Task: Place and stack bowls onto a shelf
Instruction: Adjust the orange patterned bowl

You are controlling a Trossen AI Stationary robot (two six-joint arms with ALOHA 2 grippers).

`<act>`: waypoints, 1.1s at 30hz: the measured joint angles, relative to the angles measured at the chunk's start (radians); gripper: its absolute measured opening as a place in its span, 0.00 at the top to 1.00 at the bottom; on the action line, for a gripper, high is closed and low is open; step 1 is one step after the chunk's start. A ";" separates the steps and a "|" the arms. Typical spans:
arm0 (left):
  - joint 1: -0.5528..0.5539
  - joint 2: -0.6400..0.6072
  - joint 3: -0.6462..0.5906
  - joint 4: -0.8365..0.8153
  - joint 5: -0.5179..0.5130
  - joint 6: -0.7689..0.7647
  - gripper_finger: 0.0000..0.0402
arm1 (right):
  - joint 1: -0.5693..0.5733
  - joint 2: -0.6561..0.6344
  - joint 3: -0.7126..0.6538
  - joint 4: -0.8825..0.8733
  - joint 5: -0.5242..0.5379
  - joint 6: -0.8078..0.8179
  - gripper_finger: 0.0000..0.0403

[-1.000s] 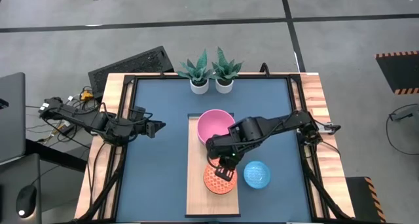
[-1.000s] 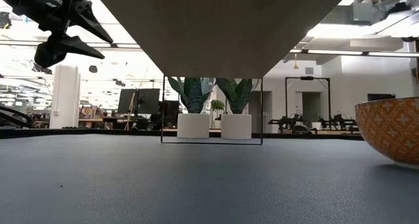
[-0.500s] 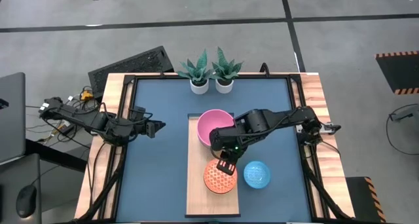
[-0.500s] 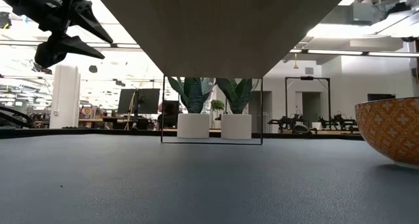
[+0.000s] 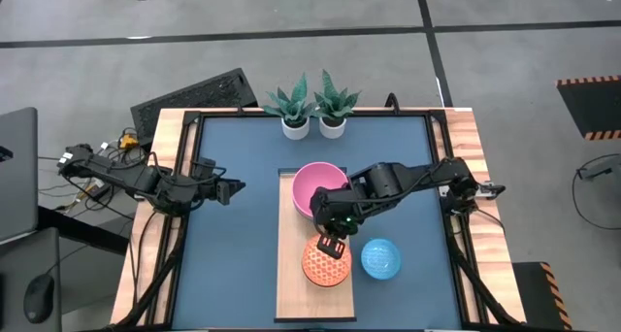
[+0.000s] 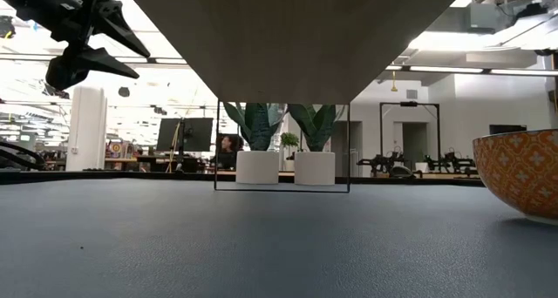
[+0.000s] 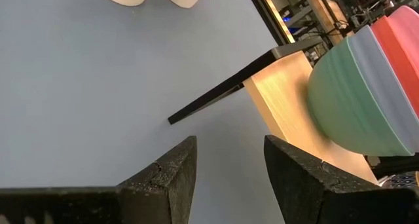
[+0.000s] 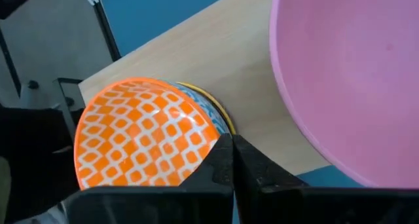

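Shelf (image 5: 291, 283): one flat light-wood board, mid-table. On it, one stack of four smooth large bowls (image 7: 366, 93), teal, blue, red, pink (image 5: 317, 186) uppermost. One lattice-patterned orange bowl (image 5: 325, 264) tops a small nest alongside. Right gripper (image 5: 333, 247) hovers above that bowl, jaws together, empty. One patterned blue-lined bowl (image 5: 380, 258) sits upright on the tabletop. Left gripper (image 5: 236, 187) waits at table's left, jaws apart.

A dark blue surface (image 5: 243, 245) framed by a wooden border (image 5: 165, 128) carries the light wood shelf (image 5: 291, 293), two white plant pots (image 5: 312, 126) at the far edge, and a patterned blue-lined bowl (image 5: 380, 258) just beside the shelf. On the shelf are seen two stacks — large bowls topped by pink (image 5: 318, 186), and small ones topped by orange (image 5: 324, 264).
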 joint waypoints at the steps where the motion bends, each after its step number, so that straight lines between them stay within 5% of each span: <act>1: 0.000 0.000 0.000 0.000 0.000 0.000 0.59 | -0.002 0.001 0.000 0.002 0.000 0.000 0.95; 11: 0.000 0.000 0.000 0.000 0.001 0.000 0.59 | 0.010 -0.004 0.002 0.045 0.001 0.009 0.95; 22: 0.000 0.000 0.000 0.190 0.081 0.100 0.61 | 0.252 -0.041 -0.001 -0.119 0.311 0.187 0.95; 28: -0.004 0.061 0.000 0.459 0.282 0.270 0.83 | 0.378 -0.043 0.000 -0.134 0.537 0.375 0.94; 30: -0.019 0.110 0.011 0.491 0.321 0.292 0.95 | 0.394 -0.043 0.000 -0.134 0.563 0.382 0.93; 33: -0.073 0.209 0.067 0.490 0.329 0.347 0.99 | 0.413 -0.043 0.000 -0.134 0.566 0.341 0.94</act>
